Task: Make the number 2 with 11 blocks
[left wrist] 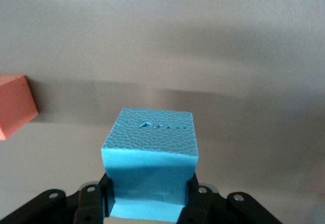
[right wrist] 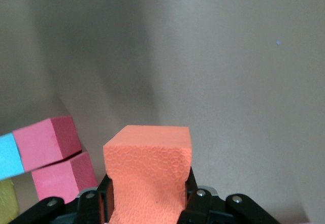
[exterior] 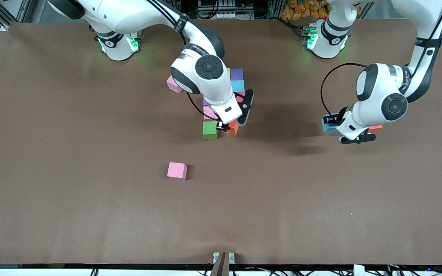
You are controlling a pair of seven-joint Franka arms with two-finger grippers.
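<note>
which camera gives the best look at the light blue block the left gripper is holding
The left wrist view: the light blue block is at its lower centre, pinched in the left gripper. The front view shows only a sliver; the right wrist view misses it.

left gripper (left wrist: 148,203) lower centre, clamped on light blue block (left wrist: 150,150) | orange block (left wrist: 15,104) at frame's left edge | brown table (left wrist: 203,41)

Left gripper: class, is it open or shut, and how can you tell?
Shut. The left gripper squeezes a light blue block between its fingers, denting the foam sides.
</note>
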